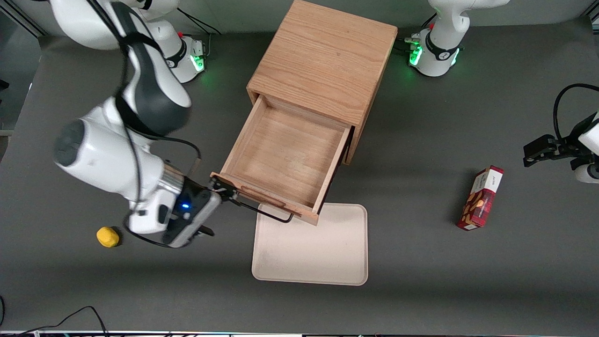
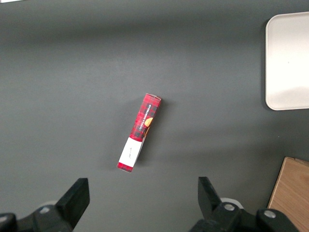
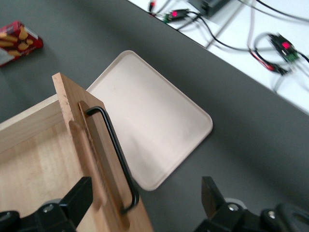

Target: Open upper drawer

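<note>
The upper drawer (image 1: 285, 159) of the wooden cabinet (image 1: 323, 61) is pulled far out, and its tray is empty. Its thin black wire handle (image 1: 262, 210) runs along the drawer front nearest the front camera. My right gripper (image 1: 225, 189) is at the end of the handle toward the working arm's end of the table. In the right wrist view the gripper (image 3: 145, 193) is open. The handle (image 3: 116, 150) and the drawer front (image 3: 72, 121) lie between the spread fingers without being clamped. The lower drawer is hidden under the open one.
A beige tray (image 1: 311, 252) lies on the table nearer the front camera than the drawer, partly under its front, and shows in the right wrist view (image 3: 154, 121). A yellow object (image 1: 107, 236) lies beside my wrist. A red snack box (image 1: 482, 199) lies toward the parked arm's end.
</note>
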Tool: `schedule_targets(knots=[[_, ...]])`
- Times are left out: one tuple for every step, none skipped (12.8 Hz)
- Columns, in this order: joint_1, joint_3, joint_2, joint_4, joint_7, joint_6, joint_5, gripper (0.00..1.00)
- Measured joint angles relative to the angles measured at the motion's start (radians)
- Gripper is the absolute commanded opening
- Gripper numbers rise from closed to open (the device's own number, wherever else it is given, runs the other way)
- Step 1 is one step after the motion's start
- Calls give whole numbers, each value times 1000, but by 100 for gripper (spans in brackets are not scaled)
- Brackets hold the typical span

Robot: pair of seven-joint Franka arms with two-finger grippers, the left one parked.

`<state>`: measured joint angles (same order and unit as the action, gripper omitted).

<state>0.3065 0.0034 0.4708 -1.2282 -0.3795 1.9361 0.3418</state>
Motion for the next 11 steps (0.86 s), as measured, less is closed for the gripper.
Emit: schedule_targets(knots=[[-34, -1, -62, -34, 72, -48, -12, 100], [-70, -2, -130, -85, 137, -87, -35, 100], [-108, -4, -200, -146, 201, -121, -52, 100], [-153, -5, -268, -211, 256, -168, -66, 100], [-198, -6, -329, -268, 299, -223, -94, 100], [-235, -7, -379, -310, 355, -282, -133, 100], [-260, -8, -422, -343, 431, -330, -175, 100], [-269, -7, -458, -370, 497, -361, -232, 100], [-269, -6, -489, -396, 536, -374, -284, 100], [-269, -3, -508, -416, 558, -375, -312, 100], [-269, -1, -515, -427, 573, -374, -324, 100]])
